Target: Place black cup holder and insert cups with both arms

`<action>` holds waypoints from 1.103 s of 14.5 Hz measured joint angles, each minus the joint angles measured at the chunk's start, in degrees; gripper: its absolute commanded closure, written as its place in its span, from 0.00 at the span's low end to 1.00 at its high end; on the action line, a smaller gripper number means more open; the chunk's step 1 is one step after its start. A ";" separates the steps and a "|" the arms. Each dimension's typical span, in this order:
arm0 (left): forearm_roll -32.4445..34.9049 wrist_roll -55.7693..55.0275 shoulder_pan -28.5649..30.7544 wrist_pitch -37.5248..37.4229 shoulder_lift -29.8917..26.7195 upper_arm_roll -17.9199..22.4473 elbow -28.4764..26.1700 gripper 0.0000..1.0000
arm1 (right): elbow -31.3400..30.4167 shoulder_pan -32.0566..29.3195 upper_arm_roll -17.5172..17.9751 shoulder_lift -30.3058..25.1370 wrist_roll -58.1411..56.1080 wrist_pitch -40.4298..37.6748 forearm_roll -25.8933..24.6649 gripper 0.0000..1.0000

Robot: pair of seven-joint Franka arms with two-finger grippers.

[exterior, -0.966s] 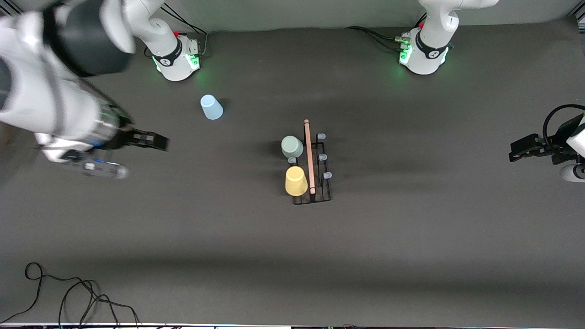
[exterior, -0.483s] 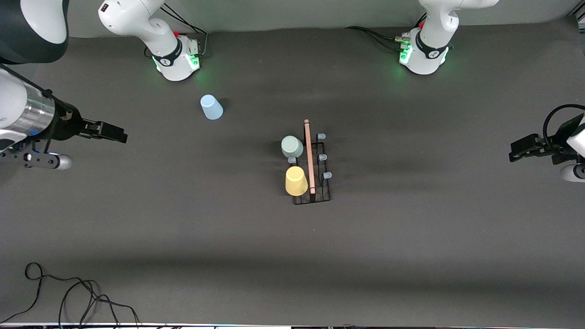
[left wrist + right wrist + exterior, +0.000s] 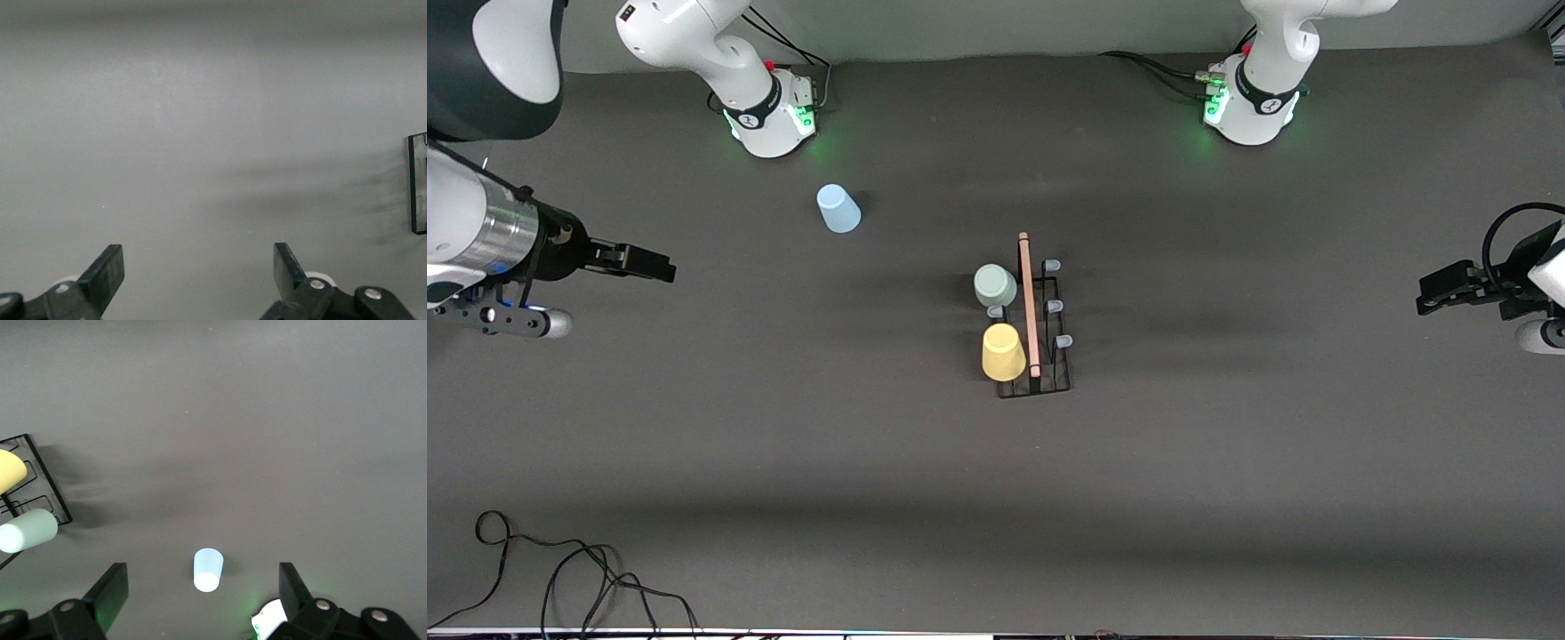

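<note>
The black cup holder (image 3: 1055,378) stands mid-table, its wooden rod handle (image 3: 1029,302) on top. A grey-green cup (image 3: 995,285) and a yellow cup (image 3: 1003,352) sit on pegs on its side toward the right arm's end. A light blue cup (image 3: 838,209) stands mouth down on the table near the right arm's base. My right gripper (image 3: 649,264) hangs open and empty over the right arm's end of the table. Its wrist view shows the blue cup (image 3: 207,569) between the open fingers (image 3: 110,590), well below them. My left gripper (image 3: 1440,293) waits open and empty over the left arm's end.
Three bare pegs (image 3: 1055,306) stand on the holder's side toward the left arm's end. A black cable (image 3: 560,569) lies at the table's edge nearest the front camera. The right wrist view shows the holder's base (image 3: 40,480). A black frame corner (image 3: 417,183) shows in the left wrist view.
My right arm has drawn back from the middle toward its own end of the table, gripper empty, and has almost stopped. The left arm, the holder and the cups have not moved.
</note>
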 measured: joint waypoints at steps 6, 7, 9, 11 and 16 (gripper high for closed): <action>0.00 0.00 0.02 0.00 0.00 0.05 -0.01 0.00 | -0.21 -26.06 31.04 -4.13 0.00 -0.07 -8.21 0.00; 0.00 0.00 0.02 0.01 0.00 0.05 -0.01 0.00 | -0.57 -28.72 34.30 -4.59 0.00 -0.06 -8.53 0.00; 0.00 -0.01 0.03 0.05 0.00 0.06 -0.01 0.00 | -1.82 -33.43 39.53 -5.66 0.01 0.07 -9.18 0.00; 0.00 -0.01 0.06 0.12 0.00 0.07 -0.01 0.00 | -3.17 -38.94 45.61 -6.87 0.01 0.46 -10.65 0.00; 0.00 -0.01 0.09 1.59 0.07 0.12 -0.07 0.00 | -13.73 -47.37 54.93 -13.92 0.01 10.65 -11.90 0.00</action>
